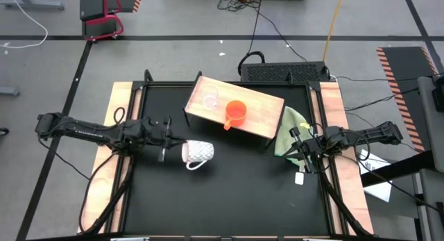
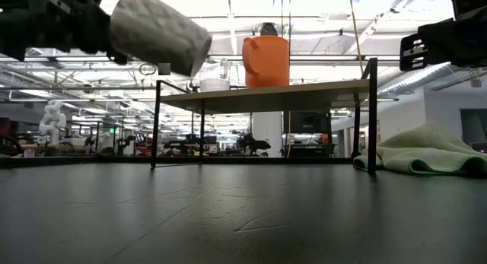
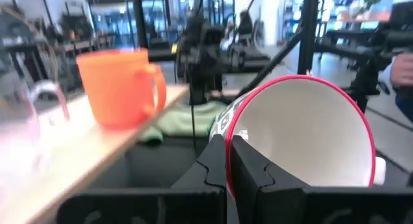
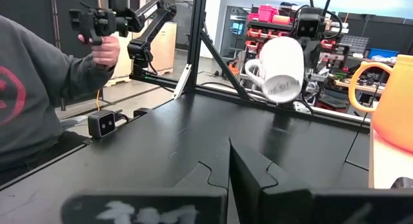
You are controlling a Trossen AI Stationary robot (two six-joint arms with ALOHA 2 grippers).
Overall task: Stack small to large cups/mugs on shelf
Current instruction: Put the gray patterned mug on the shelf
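White speckled mug (image 1: 198,153) hangs sideways above my bench (image 1: 229,192), my left hand (image 1: 168,138) clamped on it, near the shelf (image 1: 263,110); right hand's (image 1: 303,152) opening I cannot tell.

White mug (image 4: 279,68) hangs clamped in the left gripper (image 4: 308,27); orange mug (image 4: 391,104) at three o'clock; person's hand (image 4: 103,51) at ten.

White dark-speckled mug (image 1: 197,153), red-rimmed; orange-red mug (image 1: 236,113); clear cup (image 1: 210,99); green cloth (image 1: 289,126).
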